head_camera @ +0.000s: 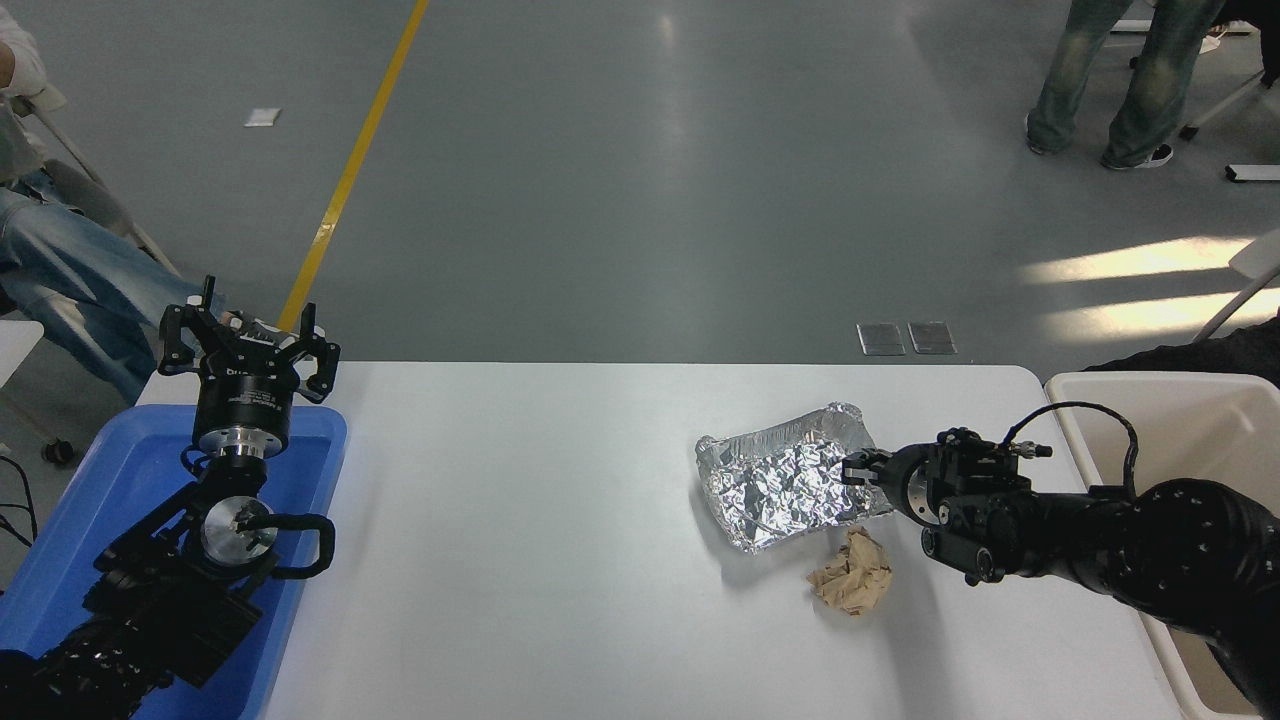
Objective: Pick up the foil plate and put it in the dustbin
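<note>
Spread fingers (pixel 180 335) top the left gripper (pixel 248 345), parked over the blue tray (pixel 120 480). Right of centre on the white table (pixel 520 560), the foil plate (pixel 780 480) lies beside a brown paper wad (pixel 852 578). Whether the right gripper (pixel 858 468) at its right rim pinches it cannot be told. At the far right stands the dustbin (pixel 1200 400).

- The plate (pixel 785 485) was shiny silver, crinkled all over.
- The wad (pixel 851 580) was light brown.
- The bin (pixel 1180 395) was cream.
- The tray (pixel 120 470) was bright blue.
- The worktop (pixel 520 560) was plain white.
- Both arms were black; the left pincer (pixel 245 345) was black above a silver wrist ring.
</note>
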Robot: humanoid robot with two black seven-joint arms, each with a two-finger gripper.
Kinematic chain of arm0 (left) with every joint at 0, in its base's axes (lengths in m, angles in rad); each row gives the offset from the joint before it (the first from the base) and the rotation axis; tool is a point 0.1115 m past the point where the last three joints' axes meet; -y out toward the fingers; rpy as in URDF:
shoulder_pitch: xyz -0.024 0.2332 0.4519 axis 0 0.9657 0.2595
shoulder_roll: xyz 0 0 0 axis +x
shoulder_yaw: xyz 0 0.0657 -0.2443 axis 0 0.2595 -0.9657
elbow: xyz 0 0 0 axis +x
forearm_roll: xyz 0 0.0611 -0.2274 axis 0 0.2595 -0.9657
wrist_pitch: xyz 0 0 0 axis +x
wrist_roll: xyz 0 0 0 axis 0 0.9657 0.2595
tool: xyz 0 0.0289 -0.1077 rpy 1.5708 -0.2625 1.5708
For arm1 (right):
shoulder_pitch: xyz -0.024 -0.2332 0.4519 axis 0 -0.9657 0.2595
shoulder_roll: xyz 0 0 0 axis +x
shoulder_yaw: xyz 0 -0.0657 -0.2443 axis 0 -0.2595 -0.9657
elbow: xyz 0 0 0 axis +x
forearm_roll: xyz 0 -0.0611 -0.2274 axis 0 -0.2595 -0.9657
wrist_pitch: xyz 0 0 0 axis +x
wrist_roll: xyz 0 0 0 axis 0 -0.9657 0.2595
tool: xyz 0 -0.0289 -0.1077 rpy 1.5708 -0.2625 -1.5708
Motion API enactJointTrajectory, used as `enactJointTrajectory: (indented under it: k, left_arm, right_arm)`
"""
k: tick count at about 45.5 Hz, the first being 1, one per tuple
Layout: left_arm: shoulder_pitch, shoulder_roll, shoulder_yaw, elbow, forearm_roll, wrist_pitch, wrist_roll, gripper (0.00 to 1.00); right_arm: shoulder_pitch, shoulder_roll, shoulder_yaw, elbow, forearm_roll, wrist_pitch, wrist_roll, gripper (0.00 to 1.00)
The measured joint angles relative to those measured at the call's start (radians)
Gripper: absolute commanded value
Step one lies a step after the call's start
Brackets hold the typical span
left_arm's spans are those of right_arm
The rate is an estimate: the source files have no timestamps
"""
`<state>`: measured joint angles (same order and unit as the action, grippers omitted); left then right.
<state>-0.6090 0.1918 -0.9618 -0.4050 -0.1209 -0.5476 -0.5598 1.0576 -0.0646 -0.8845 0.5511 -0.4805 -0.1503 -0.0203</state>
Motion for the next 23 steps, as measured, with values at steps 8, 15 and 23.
enactJointTrajectory:
  k: [8, 15, 23]
  left_arm:
    - [0.000, 0.000, 0.000, 0.000, 0.000, 0.000, 0.000, 0.99]
    - [0.001, 0.000, 0.000, 0.000, 0.000, 0.000, 0.001, 0.99]
    - [0.001, 0.001, 0.000, 0.000, 0.001, 0.000, 0.001, 0.99]
  right_arm:
    - [0.147, -0.053, -0.071, 0.138, 0.008, 0.003, -0.002, 0.00]
    - [0.342, -0.140, -0.140, 0.320, 0.012, 0.010, -0.002, 0.00]
    - [0.641, -0.249, -0.241, 0.575, 0.020, 0.054, -0.001, 0.00]
